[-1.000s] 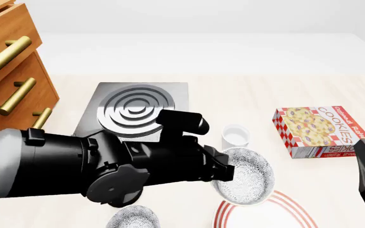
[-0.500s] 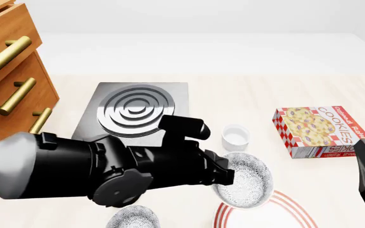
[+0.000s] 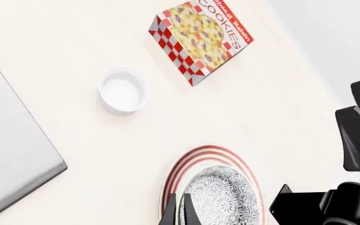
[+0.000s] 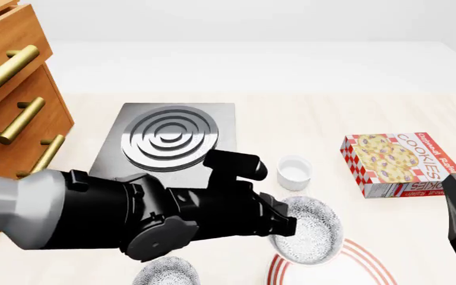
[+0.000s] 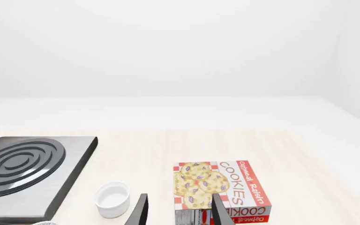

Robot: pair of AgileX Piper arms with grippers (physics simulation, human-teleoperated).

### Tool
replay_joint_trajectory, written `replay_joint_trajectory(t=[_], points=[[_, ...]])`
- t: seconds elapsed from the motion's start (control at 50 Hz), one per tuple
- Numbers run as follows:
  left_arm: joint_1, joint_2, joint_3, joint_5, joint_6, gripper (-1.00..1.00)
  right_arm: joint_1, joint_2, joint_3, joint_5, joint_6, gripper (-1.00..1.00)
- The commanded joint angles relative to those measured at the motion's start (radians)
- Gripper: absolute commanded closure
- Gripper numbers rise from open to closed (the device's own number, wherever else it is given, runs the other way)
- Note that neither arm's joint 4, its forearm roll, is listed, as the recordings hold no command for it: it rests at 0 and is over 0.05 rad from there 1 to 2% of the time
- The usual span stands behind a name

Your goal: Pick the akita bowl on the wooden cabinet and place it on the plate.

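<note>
The tall orange-brown wooden cabinet (image 4: 14, 95) stands at ten o'clock. Over the last second the left arm has carried the round speckled white akita bowl (image 4: 307, 228) lower, over the red-ringed white plate (image 4: 363, 261); release looks near. The left fingers (image 3: 178, 214) pinch its rim. The right fingers (image 5: 178, 211) are apart, empty.

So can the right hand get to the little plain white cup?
Probably yes. The right hand is open, and the small white cup sits on bare table just beside and ahead of it, next to the red cookie box. Nothing lies between them.
</note>
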Motion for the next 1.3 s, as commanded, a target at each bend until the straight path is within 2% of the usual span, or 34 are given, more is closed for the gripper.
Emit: replay_joint_trajectory(t=[0.02,1.3], points=[[-0.007,0.018,-0.008,-0.012,-0.004,1.0,0.0,0.0,0.0,0.0,0.0,-1.0],[-0.048,0.11,-0.044,-0.049,-0.013,1.0,0.0,0.0,0.0,0.0,0.0,-1.0]])
